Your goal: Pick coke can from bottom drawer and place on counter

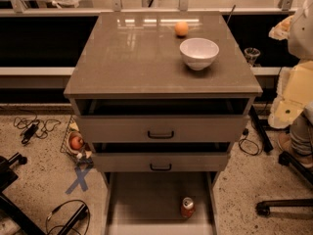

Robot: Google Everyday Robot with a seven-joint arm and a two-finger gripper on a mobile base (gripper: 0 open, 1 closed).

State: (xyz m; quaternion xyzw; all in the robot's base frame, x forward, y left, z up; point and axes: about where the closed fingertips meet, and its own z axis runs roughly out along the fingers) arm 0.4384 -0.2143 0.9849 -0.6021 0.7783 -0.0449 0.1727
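Red silver-topped coke can [187, 207] upright in bottom drawer [142, 199]; gripper at right edge of view

The counter [137, 58] is glossy grey-brown, streaked with pale reflections near its far edge. On it, the orange [181, 28] is bright orange and the bowl [199, 53] plain white. The upper drawer fronts [161, 129] match the counter and carry black handles [161, 134]. The bottom drawer [146, 199] is dull grey-brown; its coke can [187, 207] is red with a silver top. The floor [39, 170] is speckled beige with a blue tape cross [79, 179]. At the frame's right edge the gripper [288, 112] looks cream and white.
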